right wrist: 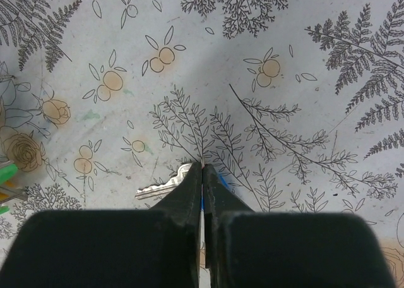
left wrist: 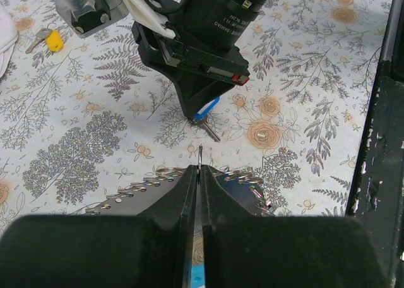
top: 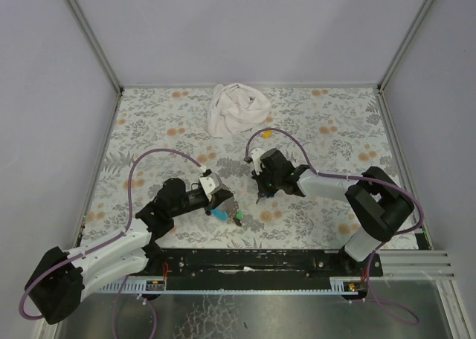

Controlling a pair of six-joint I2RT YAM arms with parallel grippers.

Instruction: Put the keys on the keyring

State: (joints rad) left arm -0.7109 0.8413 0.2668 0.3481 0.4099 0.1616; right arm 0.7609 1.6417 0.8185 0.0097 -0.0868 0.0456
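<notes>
**A:** Where is the keyring?

**B:** The keyring (left wrist: 163, 170) is pinched in the left gripper (left wrist: 199, 174), whose jaws are pressed together on the thin wire. Only an arc of the ring shows beside the fingers. A scrap of blue strap shows low in the slit between them.

**A:** How many keys?

**B:** Four that I can count. Two toothed key blades (left wrist: 129, 192) are held up above the table (top: 335, 131) right at the keyring, one on each side. Their heads are hidden under the fingers. Two green caps (right wrist: 6, 172) show only as slivers at the edge of the right wrist view. One blue key (left wrist: 208, 109) lies on the table just beyond the keyring. The right gripper (right wrist: 202, 168) has its jaws closed tight on the key's head, and the silver blade juts out sideways. One yellow key (left wrist: 49, 40) lies well away from the keyring, beside the single white cloth (top: 236, 108).

**A:** Anything unclear?

**B:** I cannot tell whether the two blades are threaded on the keyring or only lie against it.
</notes>
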